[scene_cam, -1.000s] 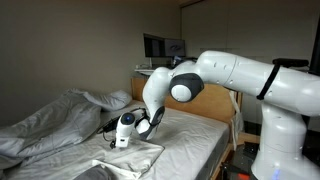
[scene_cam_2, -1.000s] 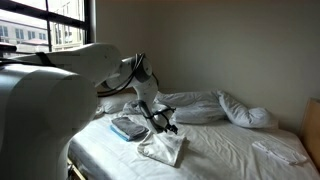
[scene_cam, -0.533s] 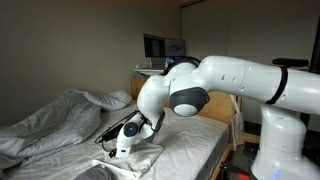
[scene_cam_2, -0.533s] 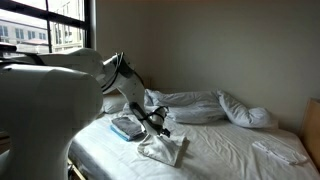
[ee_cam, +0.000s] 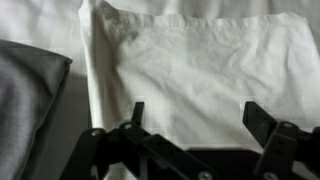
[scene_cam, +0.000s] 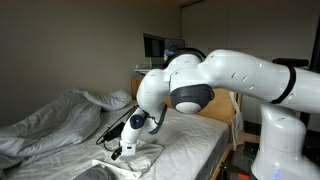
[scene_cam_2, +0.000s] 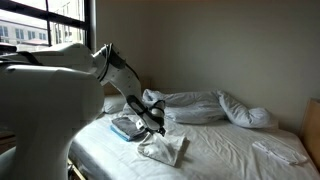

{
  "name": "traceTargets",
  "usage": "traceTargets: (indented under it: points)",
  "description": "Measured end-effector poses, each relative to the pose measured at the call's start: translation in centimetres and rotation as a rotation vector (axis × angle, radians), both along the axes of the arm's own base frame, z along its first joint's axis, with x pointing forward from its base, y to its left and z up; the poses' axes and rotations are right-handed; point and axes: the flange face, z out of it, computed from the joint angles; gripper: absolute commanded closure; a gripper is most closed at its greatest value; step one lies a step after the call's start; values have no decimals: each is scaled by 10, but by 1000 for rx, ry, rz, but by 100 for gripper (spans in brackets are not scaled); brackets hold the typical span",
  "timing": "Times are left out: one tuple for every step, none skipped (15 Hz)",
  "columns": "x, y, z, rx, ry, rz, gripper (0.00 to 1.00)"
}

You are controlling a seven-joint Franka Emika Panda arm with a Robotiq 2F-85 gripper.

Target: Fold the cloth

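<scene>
Two wide-apart fingers of the empty gripper hover over the cloth, inside its edge. Grey fabric lies just beside that edge, and open mattress spreads beyond the cloth.

Gripper low over cloth

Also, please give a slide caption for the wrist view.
Open robot hand poised over the wrinkled white fabric cloth, one finger at each side.
</scene>
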Motion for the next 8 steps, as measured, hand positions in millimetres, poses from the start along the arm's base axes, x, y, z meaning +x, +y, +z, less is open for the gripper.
traceTargets:
  points:
    - [-9,-3,8,11,34,32,0]
    - [-16,-6,14,-3,61,60,0]
    - [-23,-6,22,-6,85,88,0]
    - [-29,-8,31,-15,103,114,0]
    - [-36,-9,39,-21,121,139,0]
    - [-43,-13,49,-18,137,155,0]
    - [-48,-20,58,-27,149,165,0]
    - [-55,-25,65,-38,161,177,0]
